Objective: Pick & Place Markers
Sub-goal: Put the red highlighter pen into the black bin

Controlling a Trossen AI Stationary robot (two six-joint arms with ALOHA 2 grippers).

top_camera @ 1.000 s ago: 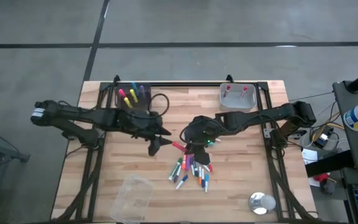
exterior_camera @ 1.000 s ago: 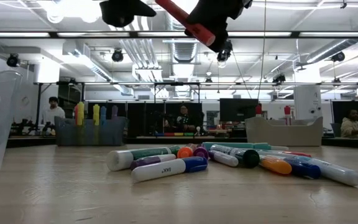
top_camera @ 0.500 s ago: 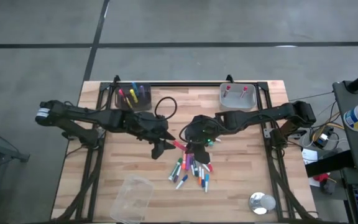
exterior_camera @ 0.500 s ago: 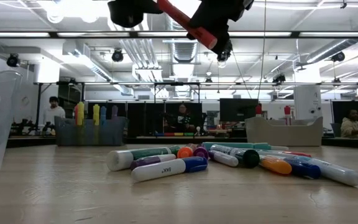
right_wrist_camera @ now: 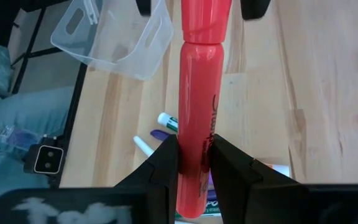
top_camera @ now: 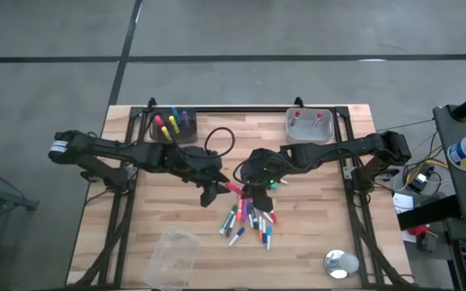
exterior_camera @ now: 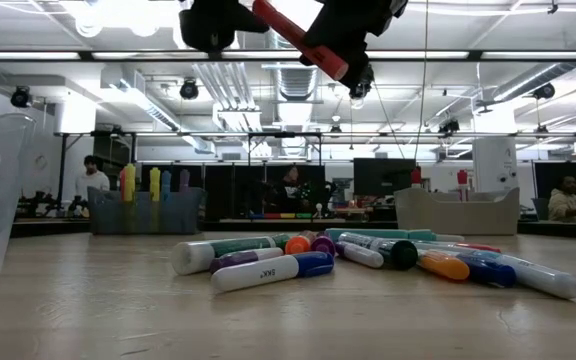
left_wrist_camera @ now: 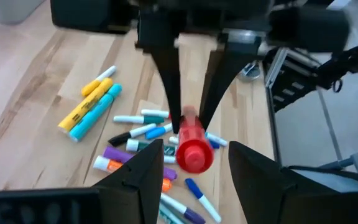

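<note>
A red marker (top_camera: pixel 233 189) hangs above the table's middle, with my right gripper (top_camera: pixel 252 187) shut on it. My left gripper (left_wrist_camera: pixel 196 148) is open, and its fingers stand on either side of the marker's free end (left_wrist_camera: pixel 194 154), with a gap showing on each side. Below them a pile of mixed-colour markers (top_camera: pixel 249 221) lies flat on the wood. In the low view the red marker (exterior_camera: pixel 300 36) slants high above the pile (exterior_camera: pixel 368 258). My right gripper pinches the red marker's barrel (right_wrist_camera: pixel 194 127) between its two fingers (right_wrist_camera: pixel 164 163), near one end of it. The fingers come down at a slant from the table's right side and lie across the marker. The marker is lifted clear and tilted, its free end toward my left gripper.
A dark holder (top_camera: pixel 173 129) with upright markers stands at the far left, a pale tray (top_camera: pixel 310 129) at the far right. A clear plastic tub (top_camera: pixel 172 257) lies near the front left edge, a small metal disc (top_camera: pixel 340 263) at the front right.
My left gripper has gone toward the table's right edge, up to the red marker, and its fingers now straddle the marker's free end. My right gripper has kept the marker still.
</note>
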